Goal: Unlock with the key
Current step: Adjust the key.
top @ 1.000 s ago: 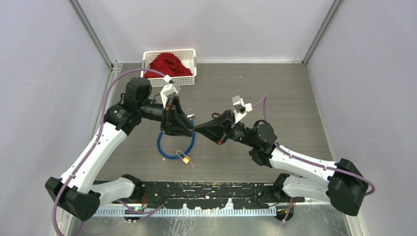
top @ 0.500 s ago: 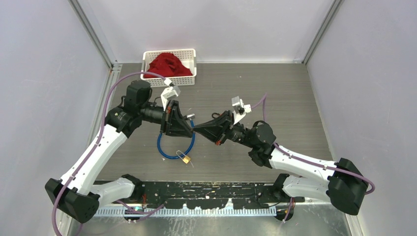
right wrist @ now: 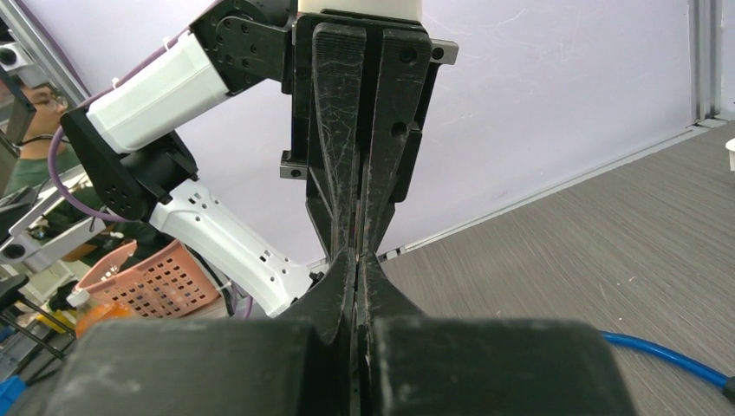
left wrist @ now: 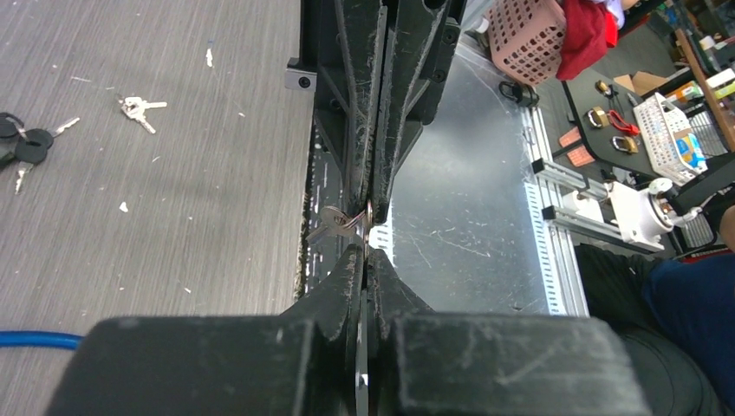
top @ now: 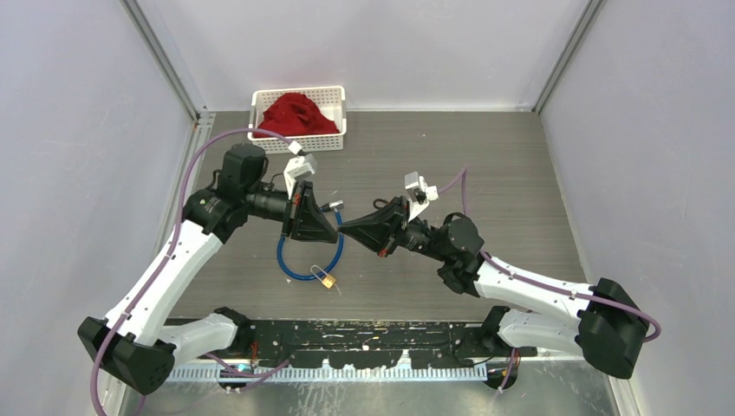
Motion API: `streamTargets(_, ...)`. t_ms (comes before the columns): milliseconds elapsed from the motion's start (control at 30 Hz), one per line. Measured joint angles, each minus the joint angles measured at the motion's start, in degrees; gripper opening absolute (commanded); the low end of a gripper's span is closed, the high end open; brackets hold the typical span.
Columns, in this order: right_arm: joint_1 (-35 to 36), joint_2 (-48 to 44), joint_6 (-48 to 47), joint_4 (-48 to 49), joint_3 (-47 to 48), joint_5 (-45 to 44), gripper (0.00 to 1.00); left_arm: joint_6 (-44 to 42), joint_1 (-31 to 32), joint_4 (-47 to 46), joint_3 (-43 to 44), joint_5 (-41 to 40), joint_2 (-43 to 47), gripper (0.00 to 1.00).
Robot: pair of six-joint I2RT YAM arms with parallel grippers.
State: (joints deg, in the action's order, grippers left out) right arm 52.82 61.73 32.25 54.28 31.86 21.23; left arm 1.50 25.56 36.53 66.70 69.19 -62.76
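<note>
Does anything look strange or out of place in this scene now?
Yes. The left gripper and right gripper meet tip to tip in mid-air, both shut; a key sticks sideways, seemingly from the right one, while the padlock lies unheld.

Overhead top; opposed close wrists share left gripper.

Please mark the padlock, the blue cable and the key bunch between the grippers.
padlock [top: 326, 279], top external view, on its brass body.
blue cable [top: 290, 270], top external view, on the loop's lower-left arc.
key bunch [left wrist: 336, 227], left wrist view, on the key blades.
</note>
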Motion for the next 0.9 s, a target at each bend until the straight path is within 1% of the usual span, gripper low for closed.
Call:
streamTargets(100,0.3,0.0,-0.9,-0.9,0.0,-0.1,0.01,-2.0,0.0,2.8,0.9,-1.7,0.0,0.00)
streamTargets(233,0.7,0.0,-2.3,-2.8,0.1,0.1,0.04,-6.7,0.0,9.2,3.4,-3.6,-0.8,0.00)
streamTargets(367,0.9,0.0,-3.9,-6.6,0.8,1.0,0.23,-11.1,-0.1,14.6,4.2,-4.3,-1.9,0.00)
streamTargets(433,1.0,-0.3,-5.0,-9.3,1.1,2.0,0.35,-12.7,-0.2,16.7,4.2,-5.0,-2.0,0.00)
streamTargets(533,1.0,-1.5,-6.5,-13.3,1.8,2.8,0.46,-15.1,-0.6,20.0,4.2,-6.1,-2.1,0.00)
streamTargets(600,1.0,-2.9,-8.3,-16.7,2.6,3.1,0.55,-15.7,-0.6,20.9,4.2,-6.3,-2.1,0.00)
streamTargets(633,0.9,-3.4,-8.7,-17.6,3.0,3.2,0.58,-15.9,-0.6,21.4,4.2,-6.3,-2.1,0.00)
streamTargets(767,0.3,-4.6,-11.0,-20.9,5.2,4.5,0.64,-16.9,-0.6,22.5,4.0,-6.7,-2.1,0.00)
streamTargets(900,-0.1,-1.8,-11.8,-22.4,8.7,8.1,0.64,-17.0,-0.6,23.4,3.7,-6.8,-2.1,0.00)
